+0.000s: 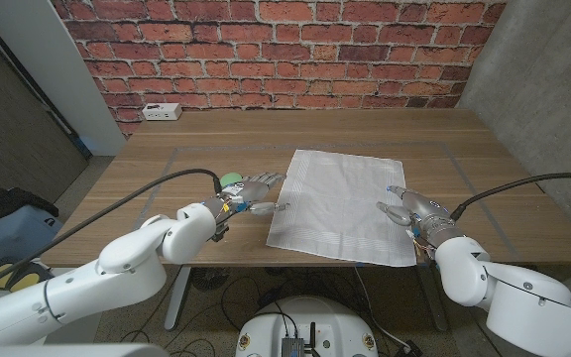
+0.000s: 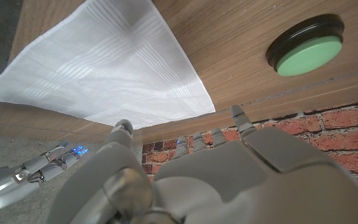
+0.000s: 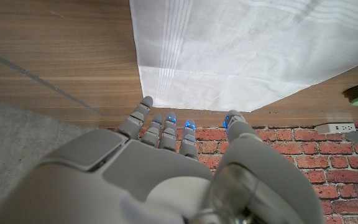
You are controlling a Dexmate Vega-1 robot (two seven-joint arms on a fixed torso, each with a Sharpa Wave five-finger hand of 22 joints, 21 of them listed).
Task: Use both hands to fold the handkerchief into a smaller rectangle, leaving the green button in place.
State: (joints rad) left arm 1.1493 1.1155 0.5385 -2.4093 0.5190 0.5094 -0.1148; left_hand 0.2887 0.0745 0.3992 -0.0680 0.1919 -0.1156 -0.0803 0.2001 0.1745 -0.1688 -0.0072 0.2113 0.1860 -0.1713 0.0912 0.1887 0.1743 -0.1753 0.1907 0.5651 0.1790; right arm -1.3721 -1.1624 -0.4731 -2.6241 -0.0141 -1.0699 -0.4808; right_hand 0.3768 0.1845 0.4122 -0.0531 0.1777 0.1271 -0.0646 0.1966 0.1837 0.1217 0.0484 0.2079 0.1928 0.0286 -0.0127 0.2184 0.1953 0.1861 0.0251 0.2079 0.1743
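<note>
Two hands flanked the white square cloth handkerchief, which lay flat and unfolded on the wooden desk, its sides slightly skewed to the desk edge, with no clear long axis. The left hand hovered open just beside its left edge, the round green button right behind that hand. The right hand was open, fingers over the right edge.

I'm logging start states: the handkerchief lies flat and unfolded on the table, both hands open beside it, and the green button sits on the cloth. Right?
Not quite. The green button sits on bare wood left of the handkerchief, behind the left hand, as the head view shows. The right hand is open too.
</note>
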